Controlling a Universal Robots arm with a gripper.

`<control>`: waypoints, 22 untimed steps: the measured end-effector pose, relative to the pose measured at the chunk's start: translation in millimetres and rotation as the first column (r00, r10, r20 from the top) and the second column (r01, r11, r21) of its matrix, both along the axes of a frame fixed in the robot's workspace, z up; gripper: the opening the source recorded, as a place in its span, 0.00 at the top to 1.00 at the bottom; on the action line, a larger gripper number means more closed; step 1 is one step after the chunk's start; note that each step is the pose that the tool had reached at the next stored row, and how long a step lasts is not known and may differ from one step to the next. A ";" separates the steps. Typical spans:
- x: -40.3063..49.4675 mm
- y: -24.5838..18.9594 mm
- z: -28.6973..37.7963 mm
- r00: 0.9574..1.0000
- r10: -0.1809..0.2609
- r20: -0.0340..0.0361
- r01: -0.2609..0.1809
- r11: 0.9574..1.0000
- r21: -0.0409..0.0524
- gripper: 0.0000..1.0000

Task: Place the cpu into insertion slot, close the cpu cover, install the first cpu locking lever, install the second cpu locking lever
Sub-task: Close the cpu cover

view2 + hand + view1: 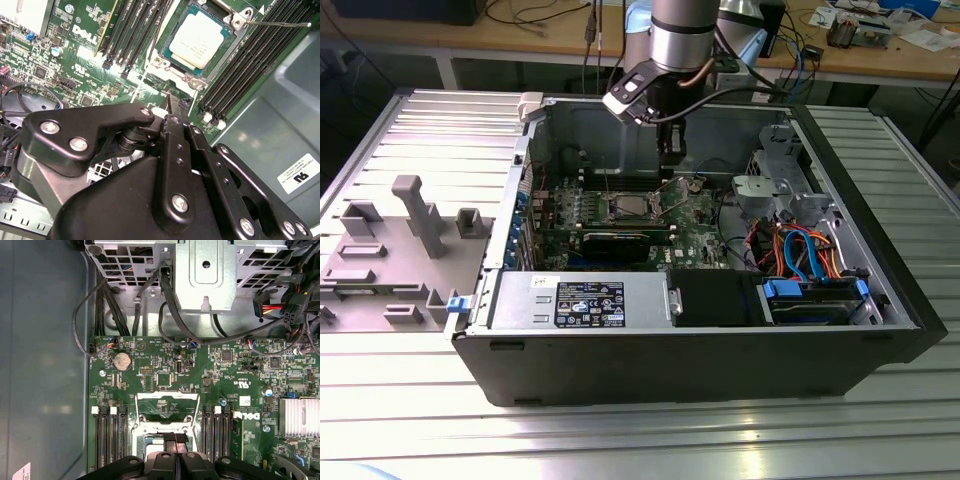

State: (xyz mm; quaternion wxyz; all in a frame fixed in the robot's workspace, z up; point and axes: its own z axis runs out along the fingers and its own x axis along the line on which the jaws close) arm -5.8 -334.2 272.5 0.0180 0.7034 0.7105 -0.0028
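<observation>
The cpu (202,37), a dull silver square, lies in the insertion slot (227,36) in the middle of the green motherboard, also seen in the exterior view (625,207). The cpu cover (167,396), a thin silvery frame, stands flipped open beside the slot, with green board showing through its middle. A thin locking lever (280,22) sticks out unlatched from the slot's corner. My gripper (175,438) hangs just above the cover's hinge side, shut, with nothing between its fingers. In the exterior view the gripper (670,160) is inside the case, toward the back.
Long black memory slots (107,437) run along both sides of the socket. A metal drive cage (205,275) and cable bundles (800,250) fill the case at the exterior view's right. The power supply (580,300) sits at the front. A grey fixture (390,250) stands outside the case.
</observation>
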 end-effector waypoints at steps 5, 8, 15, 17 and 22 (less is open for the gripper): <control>0.8 0.0 0.0 1.000 0.000 0.000 0.000 1.000 0.000 0.89; 1.5 0.0 0.0 1.000 0.000 0.000 0.000 1.000 0.000 0.89; 3.3 0.0 0.0 1.000 0.000 0.000 0.000 1.000 0.000 0.89; 4.1 0.0 0.0 1.000 0.000 0.000 0.000 1.000 0.000 0.89; 4.8 0.0 0.0 1.000 0.000 0.000 0.000 1.000 0.000 0.89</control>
